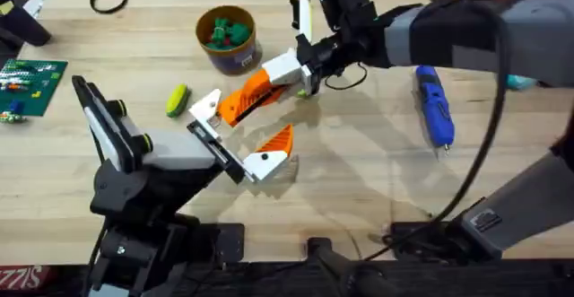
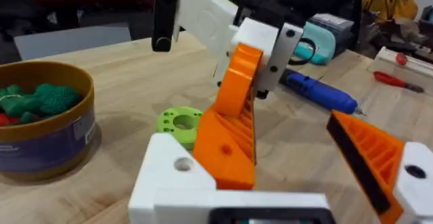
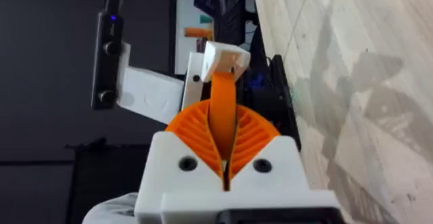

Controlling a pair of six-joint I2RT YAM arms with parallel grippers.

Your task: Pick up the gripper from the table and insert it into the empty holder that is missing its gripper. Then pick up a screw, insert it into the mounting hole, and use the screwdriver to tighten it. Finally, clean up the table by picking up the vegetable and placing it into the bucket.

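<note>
My right gripper [image 1: 280, 78] [image 3: 223, 149] is shut on the orange ribbed gripper [image 1: 247, 95] [image 2: 226, 136]. The wedge's wide end lies against the bare white holder [image 1: 208, 107] [image 2: 169, 176] on the black rail of my left gripper [image 1: 249, 121]. That rail's other white mount carries an orange finger [image 1: 276, 141] [image 2: 369, 153], and the two mounts stand apart with nothing gripped. The blue screwdriver [image 1: 434, 106] [image 2: 318, 92] lies to the right. The yellow, green-ended vegetable [image 1: 178, 100] lies left of the holder. The tan bucket [image 1: 229, 50] [image 2: 40, 132] holds green toys. The screw is out of view.
A green ring disc [image 2: 179, 122] lies just beyond the holder. A green circuit board [image 1: 31, 82] and a black ring [image 1: 108, 1] sit at the far left. A teal case [image 2: 325, 41] and a red-handled tool [image 2: 396, 82] lie past the screwdriver.
</note>
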